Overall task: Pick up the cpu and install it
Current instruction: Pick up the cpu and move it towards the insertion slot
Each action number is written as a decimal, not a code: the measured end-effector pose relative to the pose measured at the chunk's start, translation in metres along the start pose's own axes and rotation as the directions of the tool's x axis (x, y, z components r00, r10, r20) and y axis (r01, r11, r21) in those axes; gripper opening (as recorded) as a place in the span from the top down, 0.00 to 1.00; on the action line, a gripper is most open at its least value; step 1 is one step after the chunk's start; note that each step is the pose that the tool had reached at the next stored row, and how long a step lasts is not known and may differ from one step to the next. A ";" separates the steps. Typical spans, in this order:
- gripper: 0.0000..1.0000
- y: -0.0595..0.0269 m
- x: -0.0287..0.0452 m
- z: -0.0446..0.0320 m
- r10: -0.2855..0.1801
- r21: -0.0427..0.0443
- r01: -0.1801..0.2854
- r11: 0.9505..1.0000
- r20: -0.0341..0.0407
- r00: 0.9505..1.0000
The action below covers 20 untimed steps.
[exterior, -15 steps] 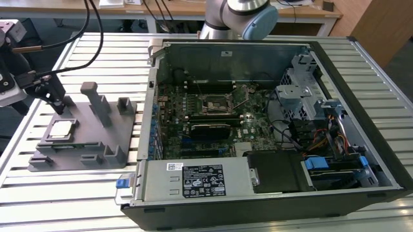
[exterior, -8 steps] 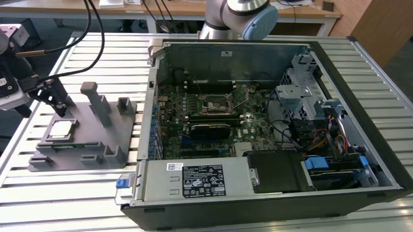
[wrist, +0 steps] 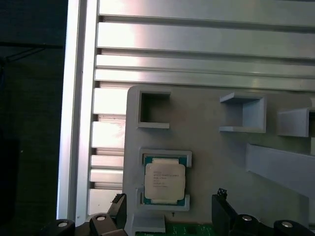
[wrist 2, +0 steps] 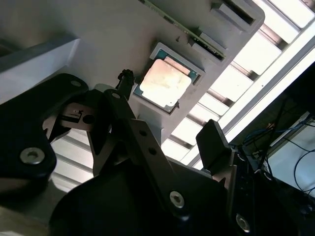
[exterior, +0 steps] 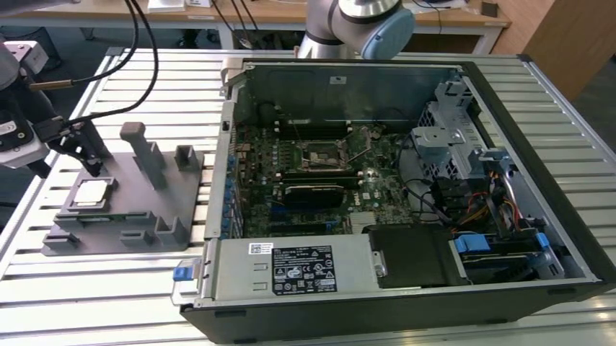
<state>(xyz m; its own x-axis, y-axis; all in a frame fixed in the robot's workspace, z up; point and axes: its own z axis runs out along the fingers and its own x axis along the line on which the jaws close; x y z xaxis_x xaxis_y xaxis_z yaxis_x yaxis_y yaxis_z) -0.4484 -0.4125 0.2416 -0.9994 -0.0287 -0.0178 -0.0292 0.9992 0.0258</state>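
The cpu (exterior: 91,192) is a small square chip with a silvery top. It lies flat in a shallow recess of the grey plastic fixture (exterior: 144,205) at the exterior view's left. My gripper (exterior: 91,170) hangs just above it, open and apart from the chip. In both wrist views the cpu (wrist: 164,181) (wrist 2: 163,82) lies in line with the gap between the two dark fingertips (wrist: 219,195) (wrist 2: 126,77), which hold nothing. The dark square socket (exterior: 321,153) with its metal frame sits on the motherboard inside the open computer case (exterior: 539,144).
The fixture carries upright grey posts (exterior: 146,153) beside the cpu and a green memory stick (wrist: 189,230) along one edge. Everything rests on a slatted aluminium table (exterior: 115,288). Cables (exterior: 144,43) hang over the table at the back left. The case walls rise around the motherboard.
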 end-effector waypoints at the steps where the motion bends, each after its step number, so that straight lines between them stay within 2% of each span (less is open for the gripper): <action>1: 0.22 0.0003 0.0001 0.0012 0.000 0.000 0.000 1.000 0.000 1.000; 13: 0.22 0.0022 0.0003 0.0213 -0.001 0.000 0.001 1.000 0.000 1.000; 20: 0.22 0.0021 0.0012 0.0314 -0.022 0.001 0.022 1.000 -0.001 1.000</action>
<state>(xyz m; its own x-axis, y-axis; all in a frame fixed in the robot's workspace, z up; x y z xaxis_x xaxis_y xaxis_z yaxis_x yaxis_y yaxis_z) -0.4490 -0.4097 0.2102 -0.9986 -0.0506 -0.0175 -0.0510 0.9984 0.0243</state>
